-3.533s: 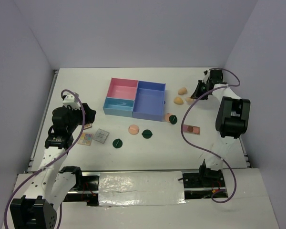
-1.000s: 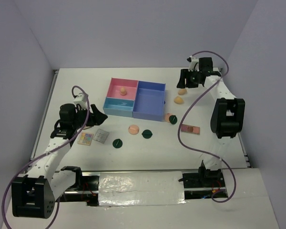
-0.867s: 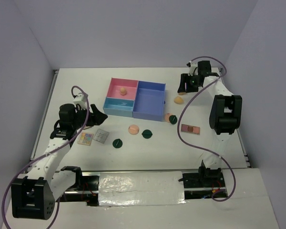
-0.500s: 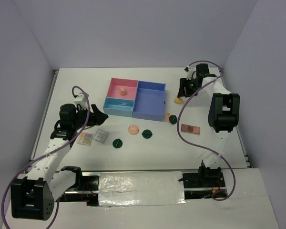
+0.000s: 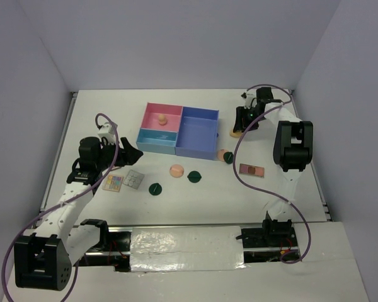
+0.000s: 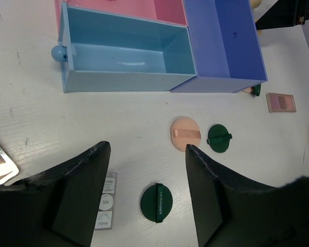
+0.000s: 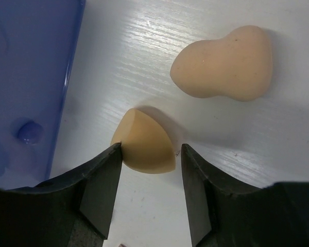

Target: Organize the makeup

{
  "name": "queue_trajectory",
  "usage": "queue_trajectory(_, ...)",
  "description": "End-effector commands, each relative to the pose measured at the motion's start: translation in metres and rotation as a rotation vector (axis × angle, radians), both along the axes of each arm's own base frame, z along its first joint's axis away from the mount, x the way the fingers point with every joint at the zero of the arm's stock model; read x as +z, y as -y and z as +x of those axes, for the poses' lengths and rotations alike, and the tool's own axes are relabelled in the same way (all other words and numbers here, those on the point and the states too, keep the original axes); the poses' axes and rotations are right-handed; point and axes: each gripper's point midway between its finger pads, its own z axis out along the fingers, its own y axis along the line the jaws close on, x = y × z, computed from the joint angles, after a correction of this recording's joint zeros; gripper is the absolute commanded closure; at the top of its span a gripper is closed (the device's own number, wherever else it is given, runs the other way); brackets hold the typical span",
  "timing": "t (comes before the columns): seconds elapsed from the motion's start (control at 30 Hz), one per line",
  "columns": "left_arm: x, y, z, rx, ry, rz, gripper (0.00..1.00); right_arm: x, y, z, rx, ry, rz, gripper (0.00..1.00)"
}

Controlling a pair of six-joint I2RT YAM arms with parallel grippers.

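Since the earliest view, the left claw has swung toward the tray, the right claw has dropped from the far corner, and a small peach sponge is now sitting in the pink compartment. The left claw is hovering released and empty over the worktop, near a bright-panned palette and a grey palette lying side by side. A round peach puff, banded across its middle, is lying between a dark green round compact and a second compact. A third compact and another puff are sitting just beside the tray's front right corner, with a rosy palette lying apart. Far right, the right claw is standing parted astride a wedge-cut sponge beside the purple wall, one finger touching it, while a gourd-shaped sponge is lying just beyond.
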Motion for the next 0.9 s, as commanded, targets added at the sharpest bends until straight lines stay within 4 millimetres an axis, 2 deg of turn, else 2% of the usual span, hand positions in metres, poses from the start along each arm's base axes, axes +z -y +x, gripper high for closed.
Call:
queue_trajectory(0.0, 0.023, 0.003, 0.006, -0.01, 0.088, -0.002, 0.28, 0.001, -0.003, 0.004, 0.012, 0.003, -0.004, 0.45)
queue_trajectory(0.2, 0.025, 0.002, 0.007, -0.009, 0.096, -0.001, 0.28, -0.009, -0.009, -0.007, 0.025, -0.036, 0.028, 0.56)
queue_trajectory(0.3, 0.024, 0.003, 0.007, -0.01, 0.094, -0.002, 0.27, -0.007, -0.014, -0.014, 0.039, -0.044, 0.058, 0.65)
queue_trajectory(0.43, 0.025, 0.004, 0.006, -0.018, 0.097, -0.003, 0.28, 0.0, -0.017, -0.022, 0.06, -0.028, 0.073, 0.83)
queue_trajectory(0.5, 0.026, 0.003, 0.006, -0.015, 0.101, -0.003, 0.28, 0.012, -0.017, -0.025, 0.072, 0.002, 0.075, 0.87)
queue_trajectory(0.53, 0.027, 0.003, 0.006, -0.013, 0.104, -0.003, 0.27, 0.026, -0.018, -0.025, 0.085, 0.042, 0.072, 0.89)
queue_trajectory(0.63, 0.029, 0.003, 0.005, -0.009, 0.111, -0.003, 0.27, 0.052, -0.02, -0.026, 0.115, 0.113, 0.079, 0.93)
queue_trajectory(0.67, 0.029, 0.003, 0.005, -0.01, 0.112, -0.003, 0.27, 0.072, -0.022, -0.026, 0.125, 0.164, 0.081, 0.94)
queue_trajectory(0.87, 0.031, 0.003, 0.005, -0.009, 0.12, -0.002, 0.27, 0.146, -0.041, -0.03, 0.219, 0.356, 0.133, 0.99)
